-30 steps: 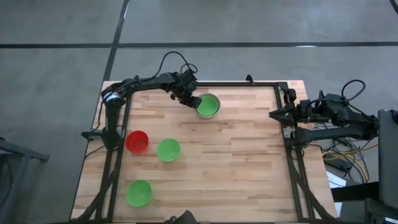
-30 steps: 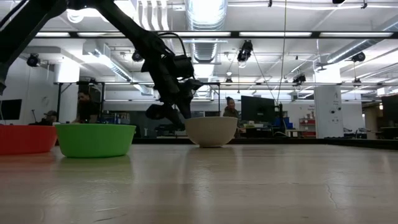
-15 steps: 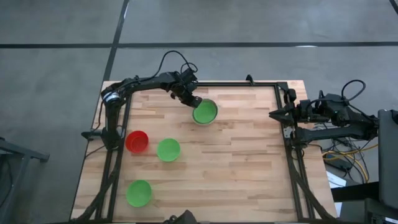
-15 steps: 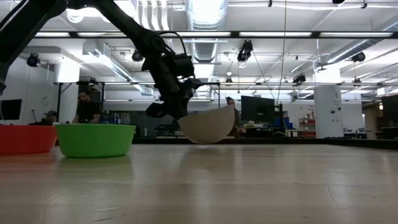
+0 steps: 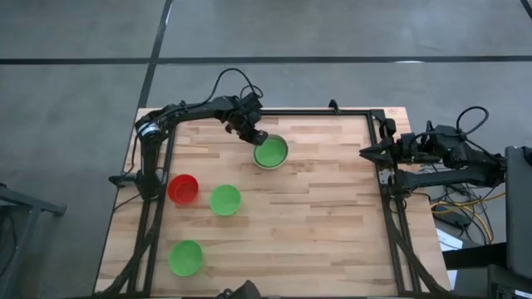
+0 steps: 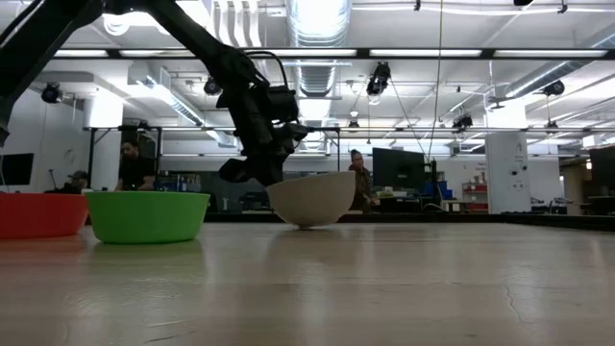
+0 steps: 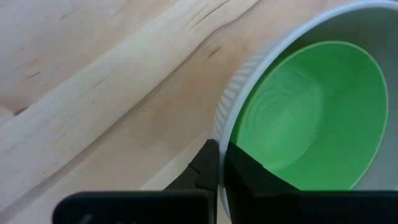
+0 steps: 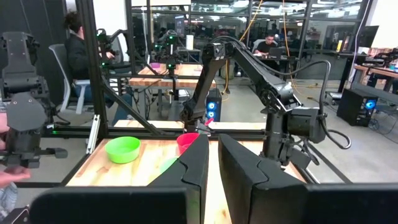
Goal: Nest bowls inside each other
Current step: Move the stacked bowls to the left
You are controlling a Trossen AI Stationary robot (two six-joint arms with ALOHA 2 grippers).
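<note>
Pinching white-grey bowl (image 5: 271, 153) rim with left gripper (image 5: 254, 137), green bowl (image 7: 311, 118) nested inside, far-centre surface (image 5: 316, 216). My advice: keep level, drag slowly. Red bowl (image 5: 183, 188), two green bowls (image 5: 224, 200) loose. Right gripper (image 8: 208, 163) parked, fingers nearly together.

You see a pale wooden table (image 5: 316, 208) of jointed planks with a matt grain, a white-grey plastic bowl (image 7: 249, 81) ribbed outside, and a smooth, slightly glossy green plastic bowl (image 7: 311, 118) inside it.
</note>
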